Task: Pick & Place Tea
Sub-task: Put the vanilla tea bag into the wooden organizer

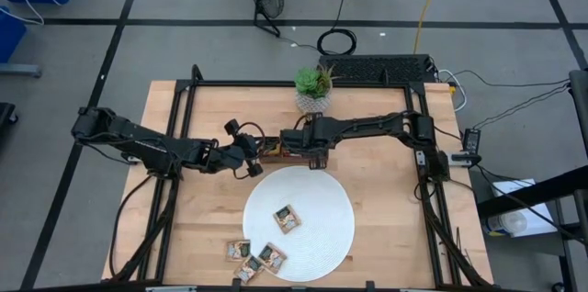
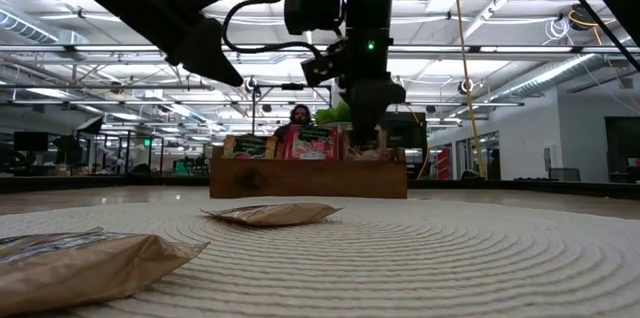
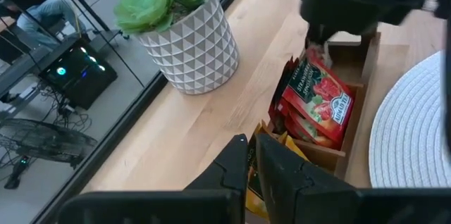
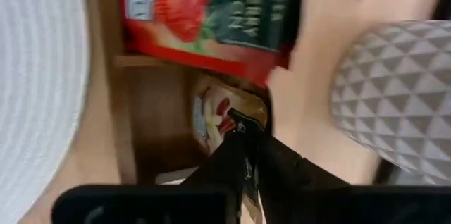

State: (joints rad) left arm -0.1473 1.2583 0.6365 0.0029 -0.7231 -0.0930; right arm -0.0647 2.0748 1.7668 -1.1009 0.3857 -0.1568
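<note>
A wooden tray (image 1: 292, 151) stands behind the white plate (image 1: 322, 237). Red tea sachets (image 3: 317, 101) stand upright in its middle compartment, and yellow ones (image 3: 278, 143) in the compartment under my left gripper (image 3: 249, 155). That gripper is shut and hovers over that end of the tray (image 3: 356, 136). My right gripper (image 4: 245, 131) points steeply down into the tray's other end compartment, shut on a tan sachet (image 4: 215, 115). One sachet (image 1: 288, 219) lies flat on the plate. Three more (image 1: 253, 257) lie at the plate's near left rim. My right gripper has the tan sachet by its edge (image 4: 248, 111), pinched at the fingertips. The fingers come from above, slanting down. The sachet stands inside the tray's end compartment; its lower part is hidden by the tray's wall.
A green plant in a white faceted pot (image 1: 314, 90) stands just behind the tray, close to my right arm. The table's metal frame (image 1: 184, 90) runs round the work area. A person (image 2: 298, 118) shows far behind the table in the low view.
</note>
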